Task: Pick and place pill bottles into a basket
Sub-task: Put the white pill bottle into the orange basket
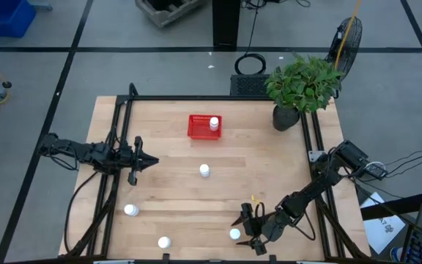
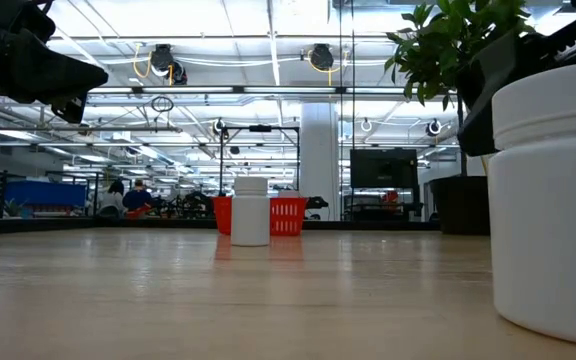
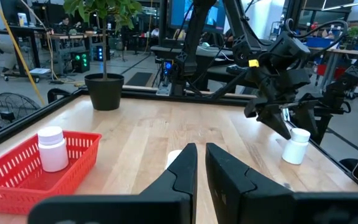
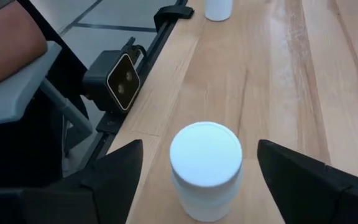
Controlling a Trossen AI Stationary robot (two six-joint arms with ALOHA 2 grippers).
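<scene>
White bottle between fingers (spread)

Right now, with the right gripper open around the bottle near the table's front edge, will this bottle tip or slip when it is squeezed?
The pill bottle stands upright and looks squat, so it probably resists tipping. Its smooth white plastic may slip somewhat in the right gripper. It seems rigid and likely light. If it falls over, its round body would probably roll.
</scene>
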